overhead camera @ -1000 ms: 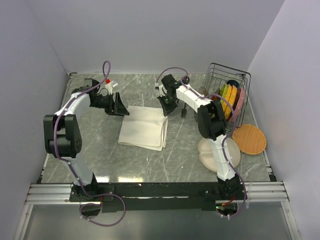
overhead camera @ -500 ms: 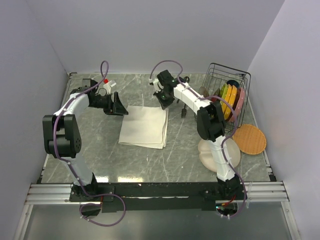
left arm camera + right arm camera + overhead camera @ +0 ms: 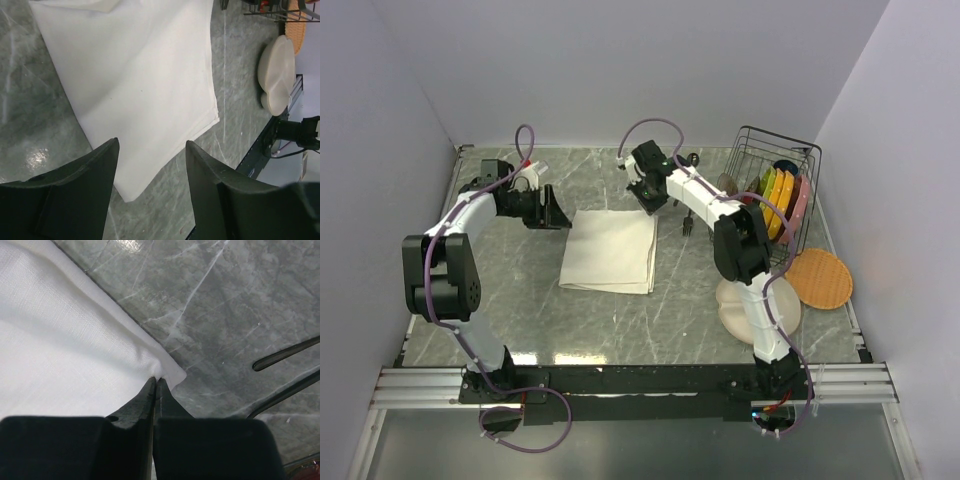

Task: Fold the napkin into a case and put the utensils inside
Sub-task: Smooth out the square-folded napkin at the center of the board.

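Napkin [image 3: 610, 250] corner pinched by right pincer [image 3: 156, 381], left pincer [image 3: 151, 147] spread nearby

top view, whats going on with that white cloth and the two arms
The cream-white cloth napkin lies folded into a flat rectangle on the grey marble table. The right arm has its jaws pinched shut on the cloth's far right corner. The left arm holds its jaws open by the far left corner, gripping nothing. The dark slender utensils lie on the table beside the right corner, not yet inside.
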